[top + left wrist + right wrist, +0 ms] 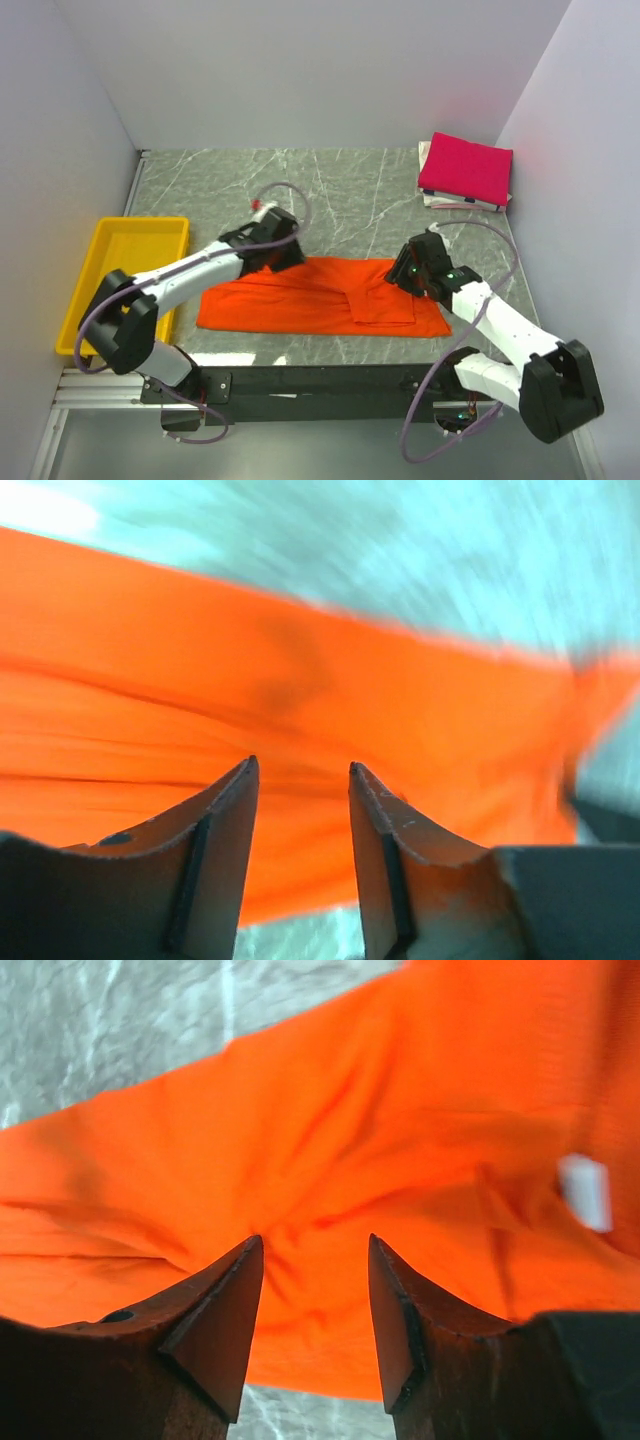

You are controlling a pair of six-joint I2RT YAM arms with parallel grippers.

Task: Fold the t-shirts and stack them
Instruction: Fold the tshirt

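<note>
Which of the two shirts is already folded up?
The pink shirt, a neat compact square in the far right corner. The orange shirt lies spread long and wide at the near edge.

A grey, white-veined marble-patterned counter fills the middle of the top view; the wrist views show the same veined surface, blurred in the left one; plain pale walls close it in, a back wall, a left wall and a right wall; a yellow tray sits at the counter's left edge; a black base plate runs along the near edge, an aluminium rail to its left; the light is soft and even.
</note>
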